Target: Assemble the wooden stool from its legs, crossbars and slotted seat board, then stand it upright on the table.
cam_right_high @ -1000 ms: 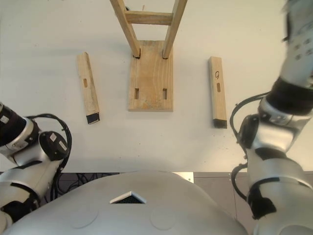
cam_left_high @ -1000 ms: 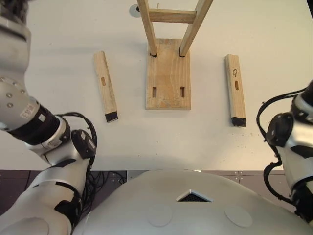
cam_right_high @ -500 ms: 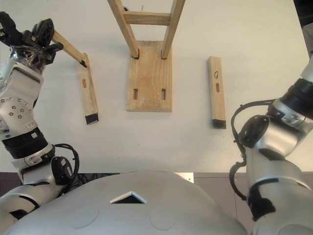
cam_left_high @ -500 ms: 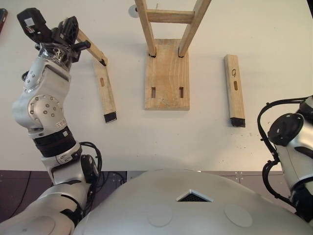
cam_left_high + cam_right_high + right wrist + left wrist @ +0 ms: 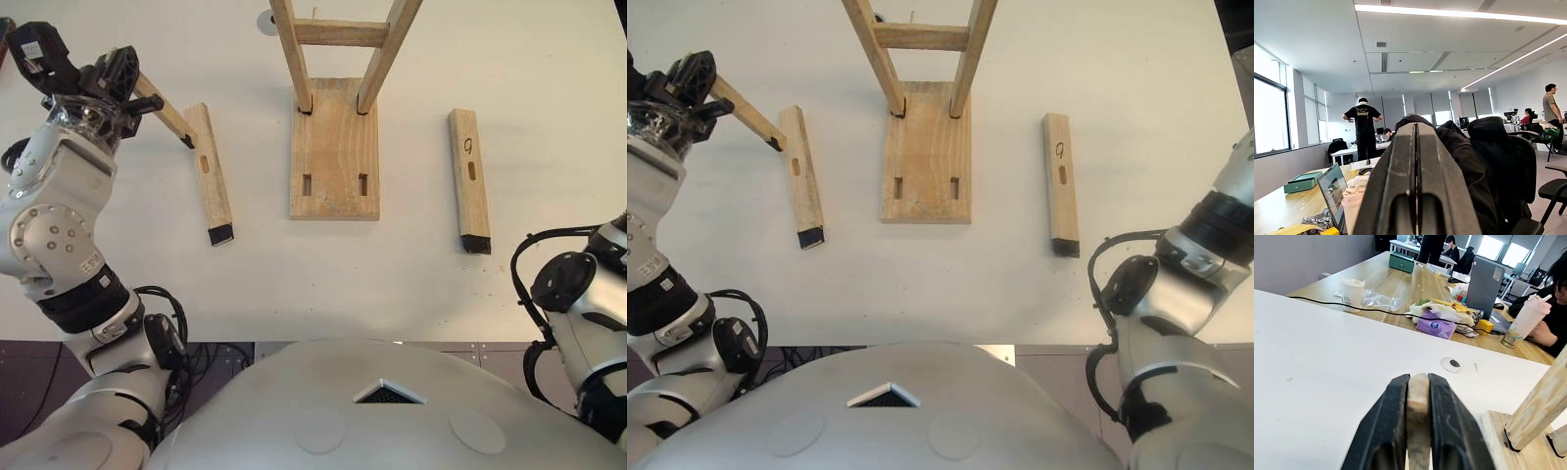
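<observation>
1. Left wrist view shows the left gripper (image 5: 1419,380) closed narrow on one end of the held crossbar (image 5: 167,116), at about 10 o'clock from the seat board (image 5: 335,147). The free, dark tip of the bar points to the far end of the left loose leg (image 5: 212,174); whether it touches cannot be told.
2. The right gripper (image 5: 1416,128) has its fingers pressed together with nothing between them. It is lifted toward the room, away from the parts.
3. The seat board lies flat in the middle of the table (image 5: 392,264). At its 12 o'clock end two standing legs (image 5: 294,59) sit in their slots, joined by the fitted crossbar (image 5: 343,32).
4. Risks, as a judgement:
   - The bar is gripped only at its end, so it may turn in the fingers when its tip is pressed into a leg slot.
   - A low sweep may push the left loose leg out of place.
   - A push on the board may tip the standing pair, which looks held only by the slots.
5. Count:
   - One seat board, with two empty slots (image 5: 309,184) at its 6 o'clock end.
   - Four legs: two standing and two lying. The right loose leg (image 5: 470,178) lies at 3 o'clock from the board.
   - Two crossbars: one fitted and one held.
</observation>
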`<state>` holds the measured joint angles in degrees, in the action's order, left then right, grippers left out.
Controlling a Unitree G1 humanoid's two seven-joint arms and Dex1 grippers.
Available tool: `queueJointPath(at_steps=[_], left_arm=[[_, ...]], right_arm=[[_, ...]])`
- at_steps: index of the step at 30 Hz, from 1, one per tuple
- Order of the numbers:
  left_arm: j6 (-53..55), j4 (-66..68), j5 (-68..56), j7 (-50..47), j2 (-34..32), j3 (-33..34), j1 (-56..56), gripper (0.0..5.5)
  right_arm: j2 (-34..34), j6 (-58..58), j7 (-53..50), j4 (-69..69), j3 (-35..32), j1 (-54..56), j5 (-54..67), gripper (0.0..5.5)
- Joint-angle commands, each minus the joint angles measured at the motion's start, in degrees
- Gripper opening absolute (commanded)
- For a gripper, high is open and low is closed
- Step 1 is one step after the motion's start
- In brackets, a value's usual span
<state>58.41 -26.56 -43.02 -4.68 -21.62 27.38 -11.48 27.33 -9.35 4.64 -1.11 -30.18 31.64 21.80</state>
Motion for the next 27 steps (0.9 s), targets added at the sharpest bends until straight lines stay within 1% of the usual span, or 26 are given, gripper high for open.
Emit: queueJointPath(at_steps=[1,3,7,10,17,19,21,23,25,27], left_arm=[[-0.6,-1.6,0.8,-0.2,1.8,-0.6,3.5,0.38],[-0.6,-2.5,1.5,-0.4,3.0,-1.8,5.7,0.38],[-1.4,-3.5,3.0,0.1,3.1,-3.6,7.5,0.38],[-7.3,-1.0,7.3,2.2,3.8,-6.1,9.9,0.38],[-16.8,2.4,13.1,4.7,5.6,-8.7,12.2,0.38],[-22.7,5.9,16.9,6.9,6.3,-11.6,15.5,0.38],[-31.6,11.2,21.4,8.7,8.4,-14.2,19.8,0.38],[-38.5,15.4,24.1,9.2,10.4,-15.3,22.6,0.38],[-45.1,20.2,25.3,10.1,12.5,-15.8,23.4,0.38],[-49.9,25.2,25.9,10.6,13.7,-16.0,21.7,0.38]], right_arm=[[-0.3,0.9,0.1,0.8,1.4,-0.1,-0.9,0.00],[-0.1,1.1,0.3,1.8,1.9,0.2,-0.8,0.00],[0.1,1.6,0.4,2.8,2.2,0.1,-0.8,0.00],[-0.3,2.2,0.6,3.6,2.7,0.2,-0.8,0.00],[-0.5,3.3,0.9,5.2,3.6,0.2,-0.4,0.00],[-0.8,3.5,1.0,5.3,4.0,0.2,-0.4,0.00],[-1.0,3.9,1.2,6.0,4.3,0.5,-0.4,0.00],[-1.0,4.4,1.5,6.8,4.9,1.0,-0.8,0.00],[-0.8,5.4,2.0,7.5,6.1,1.2,-1.7,0.00],[-1.1,6.3,2.4,8.5,7.3,1.5,-2.4,0.00]])
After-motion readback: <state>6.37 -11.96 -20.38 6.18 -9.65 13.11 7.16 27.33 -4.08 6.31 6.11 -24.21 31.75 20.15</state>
